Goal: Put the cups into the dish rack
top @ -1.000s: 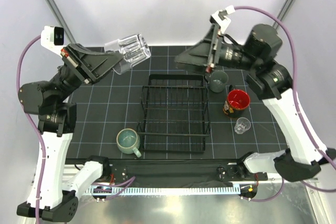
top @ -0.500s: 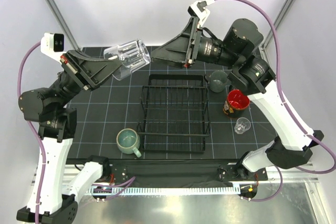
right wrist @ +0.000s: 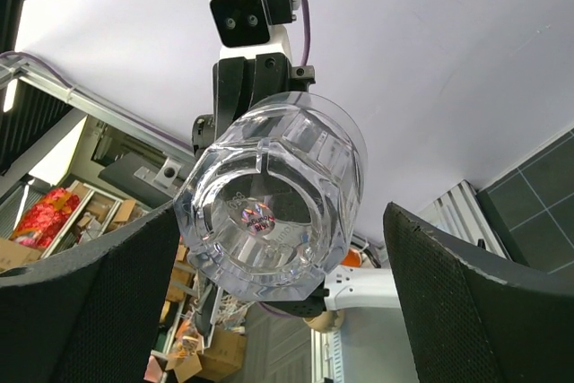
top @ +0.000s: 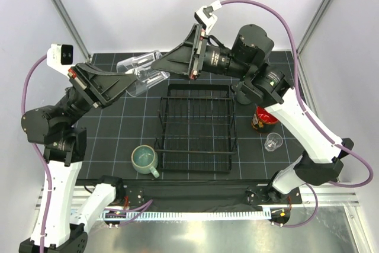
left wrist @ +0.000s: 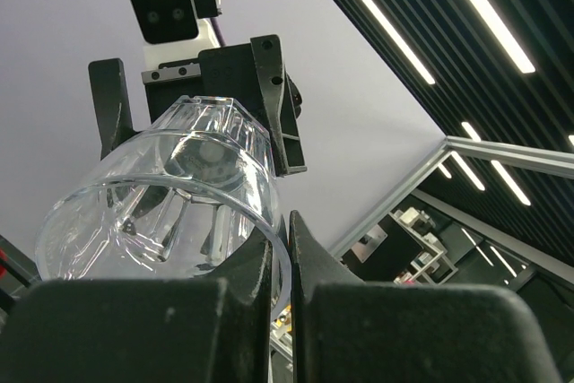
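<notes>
My left gripper point(top: 131, 80) is shut on the rim of a clear glass point(top: 142, 68) and holds it tilted in the air left of the rack's far end; the pinch shows in the left wrist view point(left wrist: 287, 226) on the glass point(left wrist: 161, 195). My right gripper point(top: 163, 66) is open, with its jaws on either side of the glass's base point(right wrist: 269, 213); I cannot tell whether they touch it. The black wire dish rack point(top: 197, 128) holds nothing. A pale-green mug point(top: 143, 159) stands at its near left. The red-inside cup point(top: 262, 118) and a second clear glass point(top: 273, 141) stand to its right. The dark grey-green mug is hidden behind my right arm.
The black gridded mat point(top: 112, 128) covers the table. My right arm point(top: 254, 57) stretches across the far side, above the rack's far edge. Metal frame posts point(top: 62, 13) stand at the back corners.
My right gripper has swung left from beside the grey-green mug to the glass held by my left gripper. The left gripper has lowered the glass slightly.
</notes>
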Controlling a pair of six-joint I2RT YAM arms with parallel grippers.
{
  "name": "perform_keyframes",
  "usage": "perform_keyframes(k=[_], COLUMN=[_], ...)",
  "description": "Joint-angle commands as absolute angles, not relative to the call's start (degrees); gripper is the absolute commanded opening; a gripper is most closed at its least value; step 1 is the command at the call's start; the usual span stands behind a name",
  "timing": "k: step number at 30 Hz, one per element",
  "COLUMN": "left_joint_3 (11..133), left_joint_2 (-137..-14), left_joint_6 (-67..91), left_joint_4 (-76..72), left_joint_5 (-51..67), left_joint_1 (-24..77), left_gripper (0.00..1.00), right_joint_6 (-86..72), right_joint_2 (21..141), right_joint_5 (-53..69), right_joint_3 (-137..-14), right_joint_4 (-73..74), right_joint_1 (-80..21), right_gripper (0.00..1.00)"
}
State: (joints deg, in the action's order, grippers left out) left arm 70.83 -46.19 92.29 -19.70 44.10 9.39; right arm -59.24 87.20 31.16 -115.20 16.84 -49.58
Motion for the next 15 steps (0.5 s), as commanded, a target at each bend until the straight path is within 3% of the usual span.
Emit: perform_keyframes(k=[1, 7, 10, 13, 14, 15], left_joint_3=[70.67, 70.84, 70.75, 70.31, 70.05, 69.79], left_joint_2=[-44.91, -44.91, -45.0, -44.82, -44.91, -44.91], left_joint_6=[93.52, 93.52, 93.52, 93.34, 93.43, 93.43], left_joint_4=[-23.03, -22.5, -22.32, -21.97, -21.71, -21.45], left_joint_5=[43.24, 42.63, 42.54, 42.45, 42.28, 42.28], left_joint_1=[9.49, 9.49, 9.49, 9.49, 9.49, 9.49], left_gripper=[0.0, 0.0, 0.0, 0.0, 0.0, 0.01], right_joint_6=[-58.71, -59.24, -59.5, -59.41, -59.33, -59.24], right_joint_2=[87.71, 88.59, 89.3, 89.21, 89.21, 89.3], right_joint_5=[28.39, 26.89, 27.33, 27.51, 27.6, 27.68], right_joint_3=[-117.33, -117.6, -117.95, -117.51, -117.34, -117.25], right_joint_4=[12.22, 11.43, 11.34, 11.16, 11.25, 11.51], right_joint_1=[-50.8, -52.03, -52.21, -52.29, -52.21, -52.29], right_gripper=[0.92, 0.76, 0.6, 0.35, 0.16, 0.1])
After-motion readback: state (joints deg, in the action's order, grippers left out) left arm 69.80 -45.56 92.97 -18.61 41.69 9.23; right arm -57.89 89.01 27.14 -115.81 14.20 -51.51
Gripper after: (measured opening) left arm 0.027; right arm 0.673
